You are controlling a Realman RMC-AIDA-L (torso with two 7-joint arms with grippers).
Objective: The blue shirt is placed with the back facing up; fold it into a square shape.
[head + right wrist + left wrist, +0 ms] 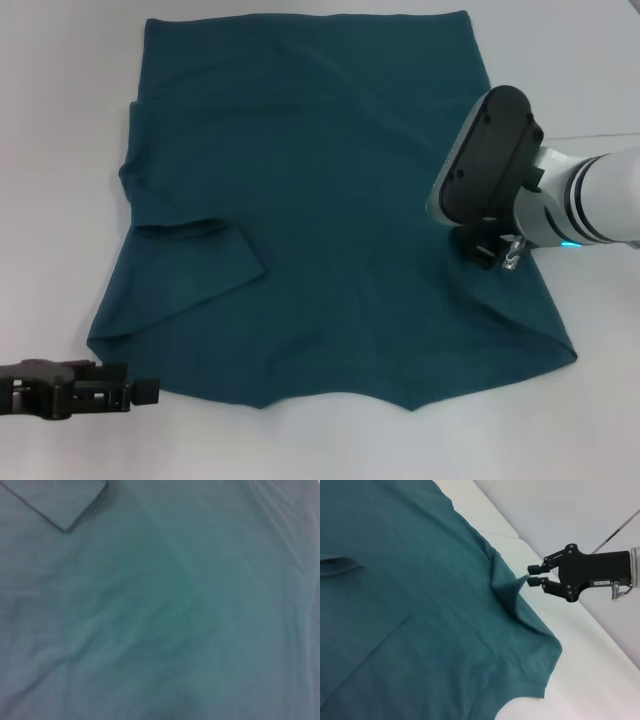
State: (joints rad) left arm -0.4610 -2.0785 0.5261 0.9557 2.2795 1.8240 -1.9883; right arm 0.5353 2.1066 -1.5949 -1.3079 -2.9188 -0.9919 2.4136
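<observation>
The blue shirt (pixel 320 200) lies spread on the white table (pixel 60 150), its left sleeve (pixel 195 265) folded inward onto the body. My right gripper (pixel 529 576) is at the shirt's right edge, shut on a small peak of fabric that it holds lifted off the table. In the head view the right wrist (pixel 490 170) hides that pinch. The right wrist view is filled by the blue shirt (pixel 165 610) seen from close up. My left gripper (pixel 140 392) hovers above the table just off the shirt's near-left corner, holding nothing.
White table surface surrounds the shirt on all sides. A seam in the table (pixel 505 534) runs past the shirt's far side in the left wrist view.
</observation>
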